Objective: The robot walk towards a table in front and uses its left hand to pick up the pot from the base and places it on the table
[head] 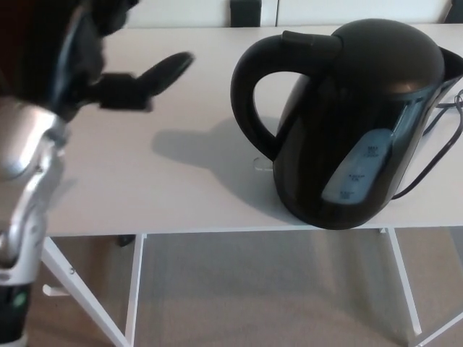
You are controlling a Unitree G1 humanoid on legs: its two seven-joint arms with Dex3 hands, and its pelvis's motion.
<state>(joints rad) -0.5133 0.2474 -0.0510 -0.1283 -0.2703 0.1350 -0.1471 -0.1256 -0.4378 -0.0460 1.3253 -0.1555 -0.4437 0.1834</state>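
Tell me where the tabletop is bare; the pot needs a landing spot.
Bare: the table left and middle, between the left hand and the pot, down to the front edge. Crowded: the right end, under the pot and its cord.
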